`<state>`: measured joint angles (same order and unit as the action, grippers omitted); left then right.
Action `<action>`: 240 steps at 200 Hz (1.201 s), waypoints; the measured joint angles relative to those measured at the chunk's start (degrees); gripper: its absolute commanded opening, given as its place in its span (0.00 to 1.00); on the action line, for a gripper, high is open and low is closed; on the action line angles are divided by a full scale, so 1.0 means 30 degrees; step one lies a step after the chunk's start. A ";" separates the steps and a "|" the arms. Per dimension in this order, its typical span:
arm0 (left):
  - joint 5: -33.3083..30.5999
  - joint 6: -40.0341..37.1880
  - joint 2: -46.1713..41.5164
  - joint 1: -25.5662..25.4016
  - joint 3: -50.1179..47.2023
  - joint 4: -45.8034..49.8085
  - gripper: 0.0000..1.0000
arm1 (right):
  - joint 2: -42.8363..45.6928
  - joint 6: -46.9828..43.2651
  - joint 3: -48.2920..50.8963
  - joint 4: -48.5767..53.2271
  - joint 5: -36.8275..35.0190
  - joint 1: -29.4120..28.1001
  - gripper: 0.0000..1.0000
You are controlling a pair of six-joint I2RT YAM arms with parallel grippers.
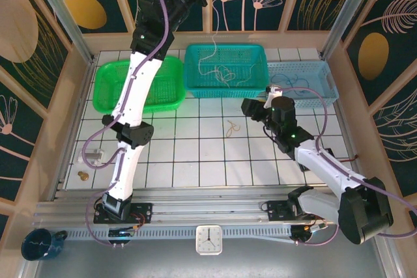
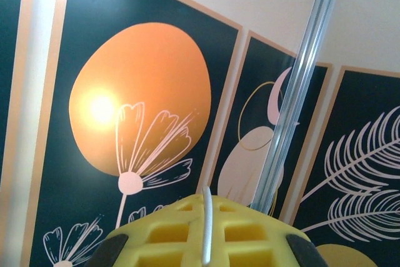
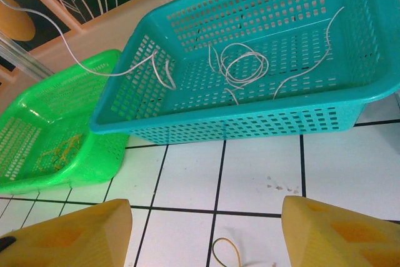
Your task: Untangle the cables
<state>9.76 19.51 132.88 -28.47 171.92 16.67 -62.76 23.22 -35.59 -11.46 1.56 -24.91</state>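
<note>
My left fingers (image 2: pixel 178 236) are clamped on the white cable (image 2: pixel 207 226), high at twelve o'clock, and its tail hangs into the teal basket (image 3: pixel 250 117). I'd lift slowly and watch for snags. My right fingers (image 3: pixel 337 229) gape empty over the yellow-orange cable (image 3: pixel 224 251) on the worktop (image 3: pixel 350 173).

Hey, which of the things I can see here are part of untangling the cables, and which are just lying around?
Job: white cables in the teal basket, one strand pinched by the left gripper; loose yellow cable on the tiles; yellow cables in the green basket; blue cables in the light blue basket.
Lying about: clock; blue cup.
</note>
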 measured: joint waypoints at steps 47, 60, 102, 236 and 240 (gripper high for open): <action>-0.0051 -0.0357 0.1603 0.0029 0.0007 0.0138 0.00 | 0.0168 0.0007 0.0007 0.0058 0.0153 0.0306 0.65; -0.0080 -0.0517 0.2295 0.0029 0.0007 0.0444 0.00 | 0.0189 0.0015 0.0007 0.0080 0.0240 0.0401 0.64; -0.0080 -0.0809 0.4401 0.0029 -0.0058 0.2331 0.02 | 0.0561 0.0007 0.0007 0.0342 0.0503 0.0801 0.64; -0.0291 -0.1362 0.5668 -0.0124 -0.0066 0.4736 0.76 | 0.0583 0.0015 0.0015 0.0350 0.0882 0.1311 0.64; -0.0437 -0.1574 0.5668 -0.0124 -0.0066 0.4809 0.82 | 0.0576 0.0015 0.0015 0.0350 0.0896 0.1311 0.64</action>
<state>8.45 14.79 149.88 -28.84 171.72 31.09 -61.04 23.27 -35.55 -10.41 4.25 -20.97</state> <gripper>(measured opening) 0.668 0.644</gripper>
